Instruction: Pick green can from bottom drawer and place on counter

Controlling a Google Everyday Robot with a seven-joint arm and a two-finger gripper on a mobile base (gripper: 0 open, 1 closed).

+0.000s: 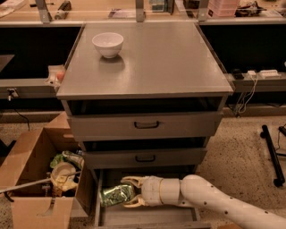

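The green can [115, 195] is held on its side above the open bottom drawer [147, 217], over its left part. My gripper [128, 192] reaches over the drawer from the right on a white arm. Its two cream fingers [131, 180] lie above and below the can's right end and look closed on it. The counter [145, 58] is the grey cabinet top above, with a white bowl [107, 44] at its back left.
Two grey drawer fronts with black handles [146, 125] sit above the open drawer. An open cardboard box [40, 179] of rubbish stands on the floor at the left. A tan workbench [134, 11] runs behind the cabinet. A black stand leg [271, 152] lies on the floor at the right.
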